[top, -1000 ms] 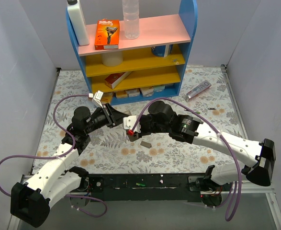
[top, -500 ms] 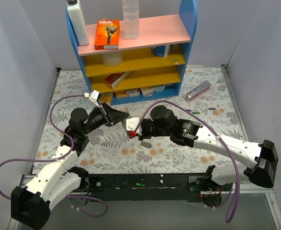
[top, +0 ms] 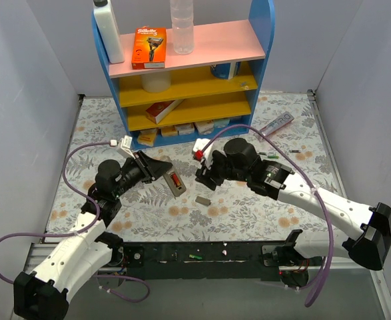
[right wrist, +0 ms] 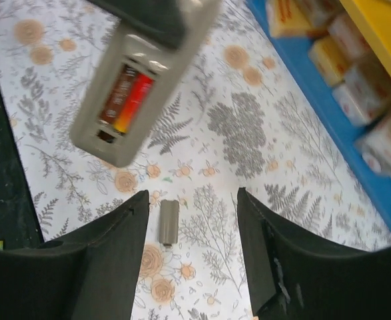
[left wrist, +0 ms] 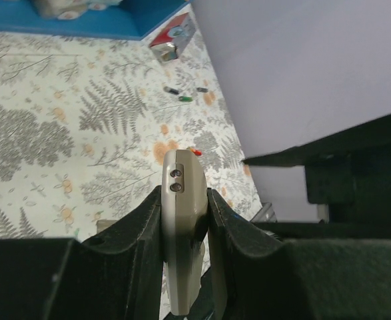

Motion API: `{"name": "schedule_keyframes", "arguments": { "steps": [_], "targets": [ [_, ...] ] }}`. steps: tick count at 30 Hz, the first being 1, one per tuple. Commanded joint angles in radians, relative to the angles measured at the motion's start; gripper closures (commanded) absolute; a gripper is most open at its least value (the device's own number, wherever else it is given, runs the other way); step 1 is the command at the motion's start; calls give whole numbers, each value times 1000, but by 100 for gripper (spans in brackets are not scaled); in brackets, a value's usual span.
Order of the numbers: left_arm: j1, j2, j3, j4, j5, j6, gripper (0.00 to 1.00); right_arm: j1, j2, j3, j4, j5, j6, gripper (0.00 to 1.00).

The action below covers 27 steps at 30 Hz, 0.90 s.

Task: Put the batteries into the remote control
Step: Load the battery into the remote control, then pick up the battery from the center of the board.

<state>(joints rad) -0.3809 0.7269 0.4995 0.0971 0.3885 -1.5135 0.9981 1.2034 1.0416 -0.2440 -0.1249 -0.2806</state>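
Left gripper (left wrist: 185, 200) pinches remote control (top: 176, 183) edge-on, held aloft, button face hidden | open grey back shows red-orange batteries (right wrist: 125, 100) seated, count unclear | grey cover (right wrist: 169, 222) lies flat, apart from remote | right gripper (right wrist: 192, 197) spread, empty, above cover | loose cells (left wrist: 182, 98) farther right, too small to identify

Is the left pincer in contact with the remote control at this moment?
Touching. The left wrist view shows the remote control squeezed between both fingers of the left pincer, with no gap on either side.
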Motion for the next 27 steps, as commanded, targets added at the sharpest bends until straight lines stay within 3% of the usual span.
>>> {"name": "schedule_keyframes", "arguments": {
  "steps": [1,5,13,18,27],
  "targets": [
    [5,-21,-36,-34,-62,19,100,-119,-28,34,-89,86,181,36],
    [4,-23,-53,-20,-53,26,100,-277,13,35,-272,120,273,36],
    [4,-29,-95,36,-17,24,100,-571,68,-64,-439,228,372,36],
    [4,-49,-128,61,7,-25,100,-789,91,-153,-404,101,406,36],
    [5,-99,-167,62,15,-79,100,-901,189,-181,-284,48,385,36]
  ]
}}
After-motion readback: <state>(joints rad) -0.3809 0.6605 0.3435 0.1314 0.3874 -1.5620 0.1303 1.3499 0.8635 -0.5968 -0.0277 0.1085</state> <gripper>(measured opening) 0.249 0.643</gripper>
